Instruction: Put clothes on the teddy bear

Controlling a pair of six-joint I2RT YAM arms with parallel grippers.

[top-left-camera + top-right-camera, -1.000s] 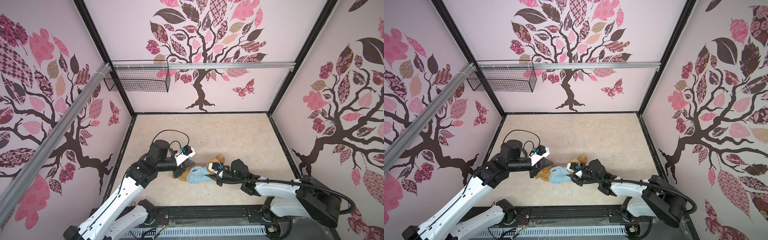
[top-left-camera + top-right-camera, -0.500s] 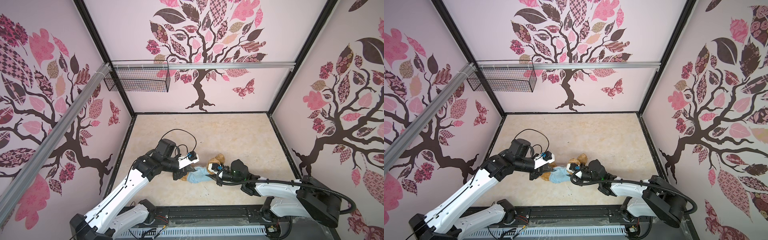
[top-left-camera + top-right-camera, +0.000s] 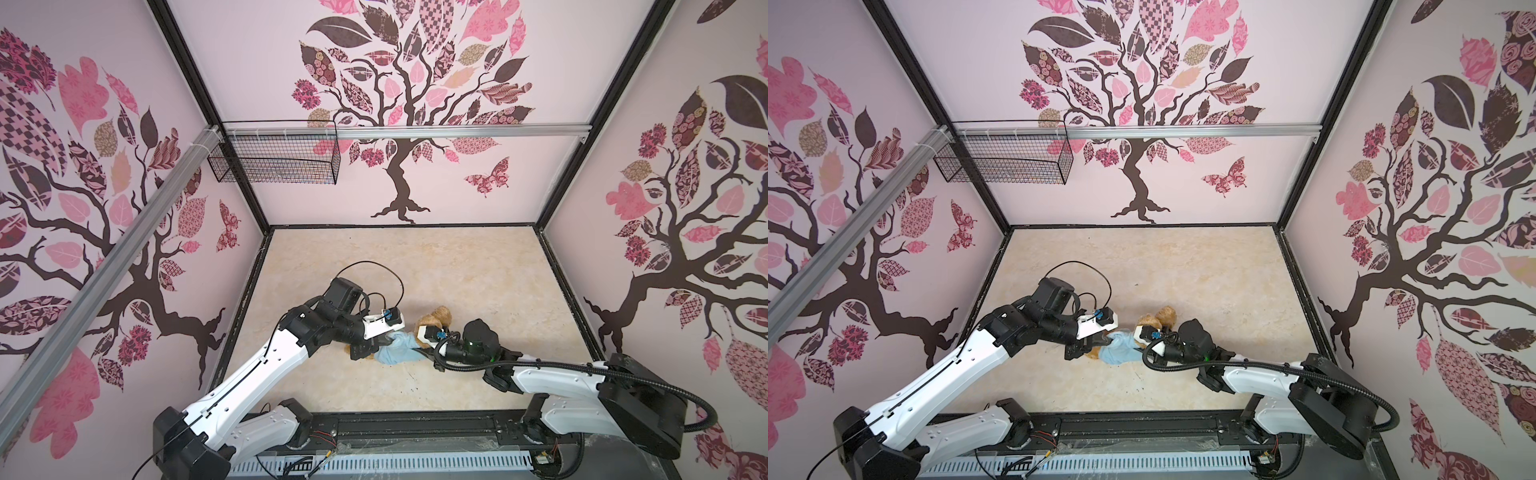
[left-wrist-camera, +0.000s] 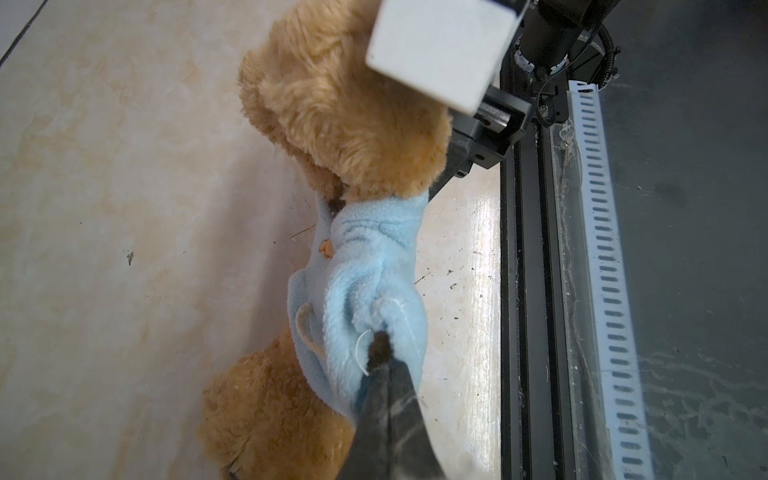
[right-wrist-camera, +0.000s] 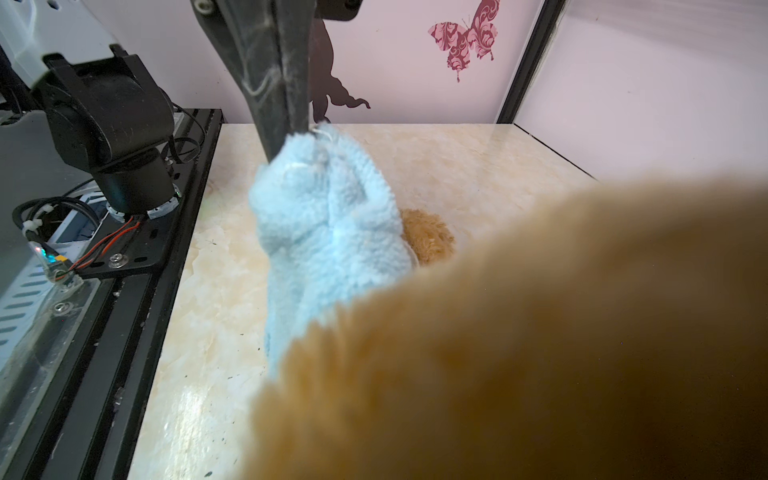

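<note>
A golden-brown teddy bear (image 3: 1162,316) lies on the marbled table (image 3: 1204,266), with a light-blue shirt (image 3: 1119,352) bunched over its body. To the left of the bear, the left arm (image 3: 1042,322) reaches in, its jaws pinched on the shirt's edge. To the bear's right, the right arm (image 3: 1196,338) meets its head, dark finger tips showing at the shirt just below it. Well behind the bear hangs a wire basket (image 3: 1005,164).

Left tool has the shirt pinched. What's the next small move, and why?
Probably open the left tool to let the shirt go, shifting slightly toward the head of the teddy bear. It is shut on a bunched fold of the blue shirt, which sits gathered just below the head with the lower body bare; the right tool appears to brace the head.
</note>
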